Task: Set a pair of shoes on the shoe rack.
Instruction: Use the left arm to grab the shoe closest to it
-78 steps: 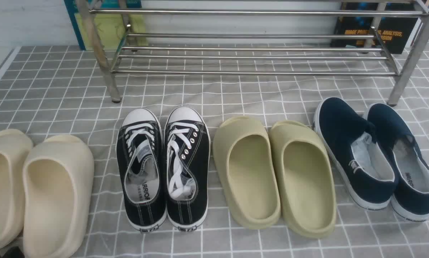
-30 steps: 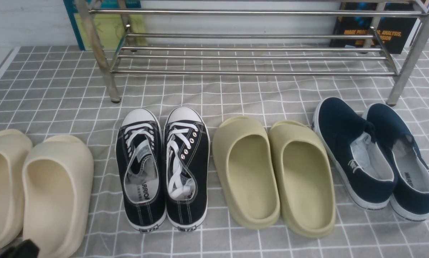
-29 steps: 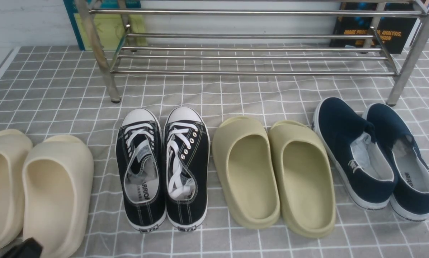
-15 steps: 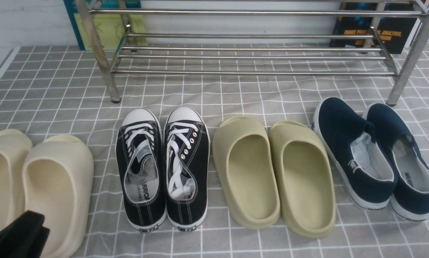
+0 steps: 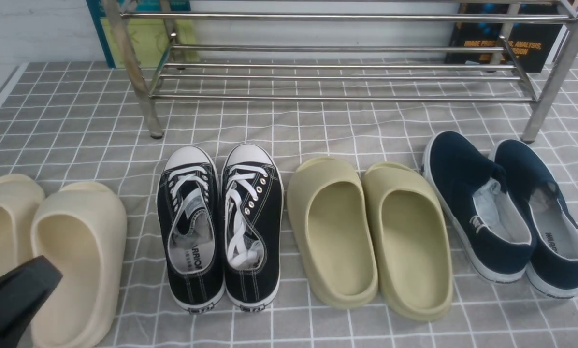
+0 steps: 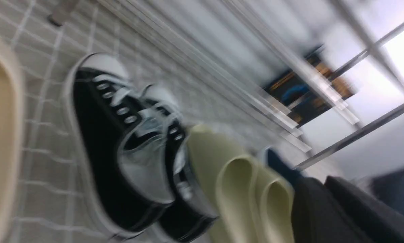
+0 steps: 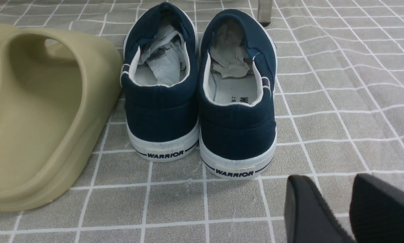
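1. Sneakers first: the pair of shoes point(image 5: 226, 232), black canvas with white laces and toe caps, stands on the checked cloth point(image 5: 318, 130) at about 8 o'clock from the middle of the front view. The two touch side by side, toes pointing to 12 o'clock and heels toward the robot.
2. The shoe rack point(image 5: 337, 98) spans the far side of the cloth from 11 to 1 o'clock. Its silver bars run level, and its near-left leg stands at 11 o'clock from the sneakers, apart from their toes. No shoe rests on its bars.
3. From the sneakers, the cream slippers point(image 5: 76, 241) lie at 9 o'clock and the olive slippers point(image 5: 371, 227) just beside them at 3 o'clock. The navy slip-ons point(image 5: 506, 212) sit farther along at 3 o'clock, stuffed with paper.
4. The left gripper point(image 5: 52, 278) enters at the 8 o'clock corner of the front view as a black wedge over the heel end of the nearer cream slipper, well apart from the sneakers. Its own wrist view is blurred – there its fingers point(image 6: 310, 209) look close together, still closing, with nothing between them.
5. The right gripper point(image 7: 335, 209) shows only in its wrist view, hanging behind the heels of the navy slip-ons and clear of them. Its fingers stand apart, with cloth visible between them.
6. Behind the rack, a teal book point(image 5: 144, 43) leans at 11 o'clock and a black book point(image 5: 530, 46) at 1 o'clock.
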Controlling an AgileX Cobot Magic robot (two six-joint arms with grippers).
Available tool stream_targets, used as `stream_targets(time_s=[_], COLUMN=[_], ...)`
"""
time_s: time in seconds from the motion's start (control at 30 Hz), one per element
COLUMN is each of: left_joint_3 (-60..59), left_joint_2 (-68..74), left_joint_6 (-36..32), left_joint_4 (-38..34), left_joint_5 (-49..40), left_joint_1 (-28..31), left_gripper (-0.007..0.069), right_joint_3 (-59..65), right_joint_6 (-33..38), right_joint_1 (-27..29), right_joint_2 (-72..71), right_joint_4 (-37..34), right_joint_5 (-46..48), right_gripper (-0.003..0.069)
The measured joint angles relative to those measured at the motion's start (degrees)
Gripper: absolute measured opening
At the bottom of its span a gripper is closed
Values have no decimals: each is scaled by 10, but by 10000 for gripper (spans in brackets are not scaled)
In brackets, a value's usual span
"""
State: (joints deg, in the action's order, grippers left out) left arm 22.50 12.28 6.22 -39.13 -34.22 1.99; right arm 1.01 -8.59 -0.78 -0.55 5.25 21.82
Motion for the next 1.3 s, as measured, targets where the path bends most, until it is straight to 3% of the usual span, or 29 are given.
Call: stream_targets(time_s=[0.03,0.2,0.33,0.47,0.57,0.7,0.73,0.83,0.97,1.17,1.3], left_joint_3=[43,170,223,263,291,327,327,358,372,374,374], left_joint_2=[47,211,305,401,474,565,570,652,730,813,863], left_joint_6=[13,26,30,32,44,86,89,114,119,133,133], left_joint_4=[77,264,330,350,359,379,379,386,384,383,383], left_joint_5=[-46,-198,-237,-244,-244,-225,-224,-200,-162,-125,-113], left_joint_1=[0,0,-11,-62,-110,-157,-157,-179,-184,-184,-184], left_gripper=[-14,-13,-13,-13,29,181,181,357,468,462,315], right_joint_3=[0,0,0,0,0,0,0,0,0,0,0], right_joint_6=[0,0,0,0,0,0,0,0,0,0,0], right_joint_1=[0,0,0,0,0,0,0,0,0,0,0], right_joint_2=[0,0,0,0,0,0,0,0,0,0,0], right_joint_4=[0,0,0,0,0,0,0,0,0,0,0], right_joint_5=[0,0,0,0,0,0,0,0,0,0,0], right_gripper=[239,239,239,239,239,239,239,239,239,239,239])
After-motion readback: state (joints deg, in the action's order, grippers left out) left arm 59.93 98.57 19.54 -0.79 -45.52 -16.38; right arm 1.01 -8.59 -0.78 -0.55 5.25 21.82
